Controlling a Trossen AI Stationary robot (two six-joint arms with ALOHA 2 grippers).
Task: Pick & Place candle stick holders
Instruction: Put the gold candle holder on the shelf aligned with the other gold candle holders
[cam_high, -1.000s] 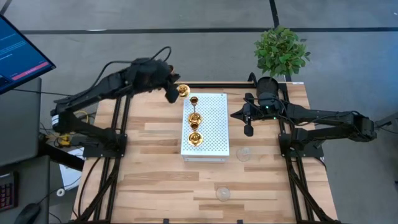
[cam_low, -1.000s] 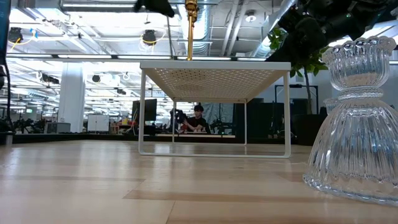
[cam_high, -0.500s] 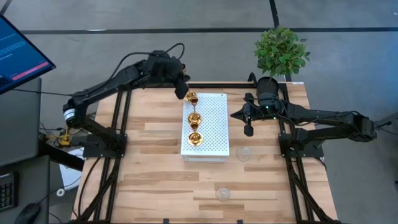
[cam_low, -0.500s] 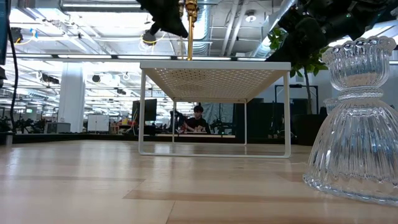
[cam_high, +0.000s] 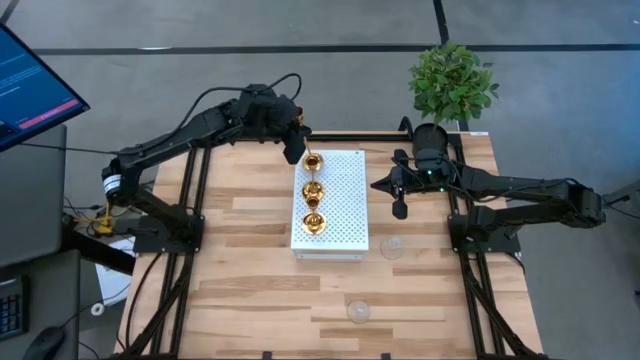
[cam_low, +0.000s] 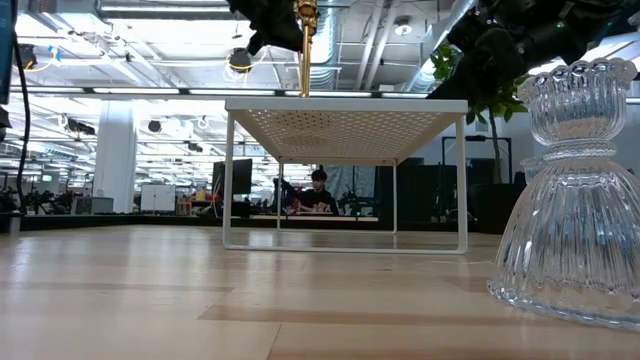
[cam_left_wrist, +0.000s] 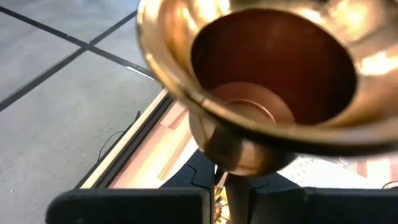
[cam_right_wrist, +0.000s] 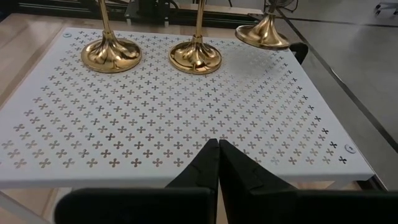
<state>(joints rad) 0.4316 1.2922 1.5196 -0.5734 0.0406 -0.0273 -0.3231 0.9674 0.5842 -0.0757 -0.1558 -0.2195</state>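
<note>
Gold candle stick holder (cam_high: 313, 162) is clamped in my left gripper (cam_high: 297, 152), held over the far edge of the white perforated rack (cam_high: 345, 215). Two more gold holders (cam_high: 313, 208) stand on that rack. My right gripper (cam_high: 400, 209), fingers together, waits beside the rack.

Light wooden plank table (cam_high: 240, 250). White perforated metal stand (cam_high: 340, 215) on thin legs sits mid-table toward far edge; two gold metal candle holders (cam_high: 313, 222) rest on it. Two clear ribbed glass holders on bare wood: one just beside stand's near right corner (cam_high: 392, 246), one near the table's near edge (cam_high: 359, 311).
</note>
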